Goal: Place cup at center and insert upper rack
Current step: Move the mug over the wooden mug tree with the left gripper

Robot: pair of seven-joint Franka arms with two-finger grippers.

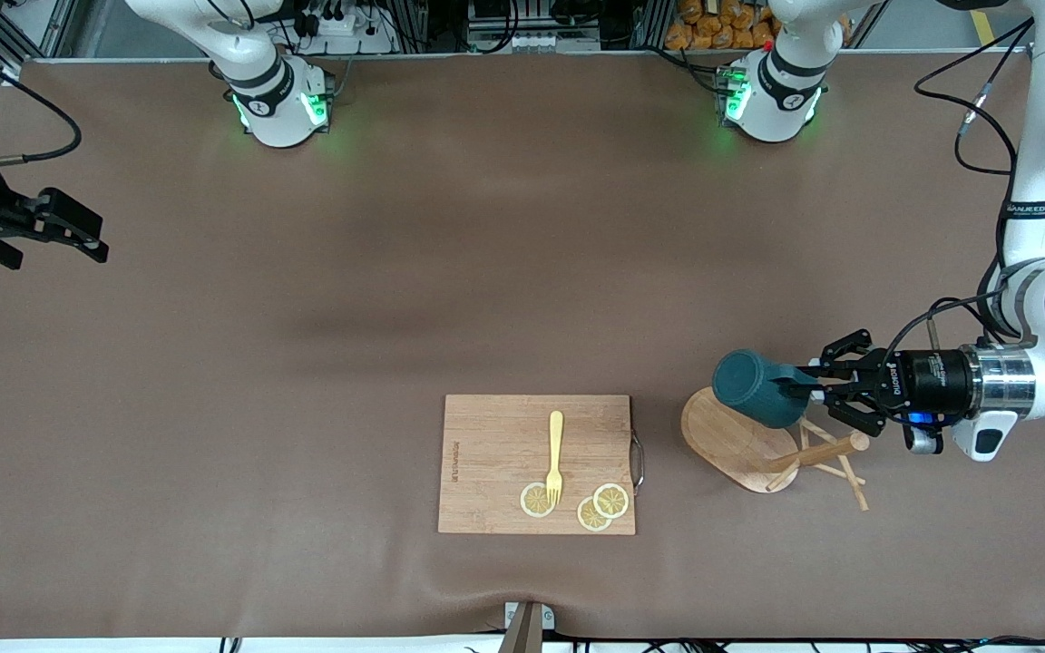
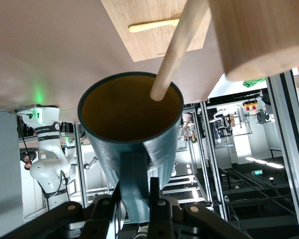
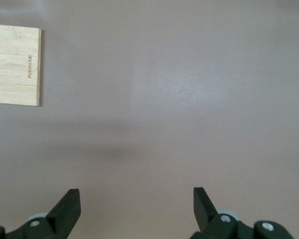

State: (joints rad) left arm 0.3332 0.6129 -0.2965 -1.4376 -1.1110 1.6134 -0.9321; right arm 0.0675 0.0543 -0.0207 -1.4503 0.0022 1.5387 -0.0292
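Gripping cup [image 1: 752, 387] handle — left claw [image 1: 815, 381] over rack [image 1: 758, 443].

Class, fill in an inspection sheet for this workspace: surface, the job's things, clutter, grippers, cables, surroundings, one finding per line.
Surface: brown table cover, wrinkled at the edge nearest the front camera.
Job's things: teal cup held on its side by its handle, over the mug tree, which stands upright toward the left arm's end of the table; a peg tip sits at the cup's mouth.
Clutter: cutting board with a yellow fork and three lemon slices.
Grippers: left gripper shut on the cup's handle; right gripper open, waiting over bare cover at the right arm's end.
Cables: black cables hang by the left arm.
Surroundings: metal frames and equipment along the bases' edge.
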